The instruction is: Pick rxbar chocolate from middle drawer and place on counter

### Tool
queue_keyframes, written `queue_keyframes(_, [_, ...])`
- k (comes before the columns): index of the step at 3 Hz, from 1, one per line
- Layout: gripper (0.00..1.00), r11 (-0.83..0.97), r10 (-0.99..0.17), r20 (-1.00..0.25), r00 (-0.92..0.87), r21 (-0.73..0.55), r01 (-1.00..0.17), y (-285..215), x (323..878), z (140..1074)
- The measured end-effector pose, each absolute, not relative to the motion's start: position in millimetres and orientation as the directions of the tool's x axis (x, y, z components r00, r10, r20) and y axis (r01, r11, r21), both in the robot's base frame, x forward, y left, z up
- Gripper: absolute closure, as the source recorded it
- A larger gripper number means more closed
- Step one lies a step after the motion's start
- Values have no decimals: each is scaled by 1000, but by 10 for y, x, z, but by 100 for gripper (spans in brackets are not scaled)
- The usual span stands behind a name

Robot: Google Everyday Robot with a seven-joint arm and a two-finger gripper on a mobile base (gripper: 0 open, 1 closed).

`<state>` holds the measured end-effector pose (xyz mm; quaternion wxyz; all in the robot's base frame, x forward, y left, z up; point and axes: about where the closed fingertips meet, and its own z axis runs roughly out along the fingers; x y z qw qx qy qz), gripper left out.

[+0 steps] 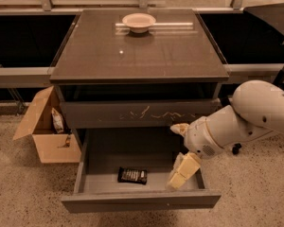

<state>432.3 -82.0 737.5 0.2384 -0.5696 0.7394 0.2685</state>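
1. Cardboard box point(46, 135): stands on the floor left of the cabinet with its flaps up. A pale snack bag point(57, 120) sits inside. Neither is part of the task.
2. Counter point(132, 56): top slab of the cabinet and the set-down surface. A bowl point(138, 21) rests near its rear edge, so the zone in front of the bowl is the likely drop point.
3. Scratched drawer front point(137, 113): shut, directly above the open drawer. It limits overhead room at the rear.
4. Middle drawer point(142, 200): pulled out, exposing its floor for access from above.
5. Chocolate bar point(132, 175): lies flat on the drawer floor near the front wall, left of centre.
6. Gripper point(176, 155): positioned over the drawer's right side, right of the bar and not touching it. The fingers are spread apart and hold nothing, which suits an approach. A shift left appears necessary before closing.
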Motion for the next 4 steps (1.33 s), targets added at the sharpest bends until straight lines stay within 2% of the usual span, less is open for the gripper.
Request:
queue_keyframes(2, [0,187,-744,-612,-270,197,-962,-865,4583,6684])
queue_keyframes(4, [0,155,-753,-615,-234,179,-972,-942,4825,5816])
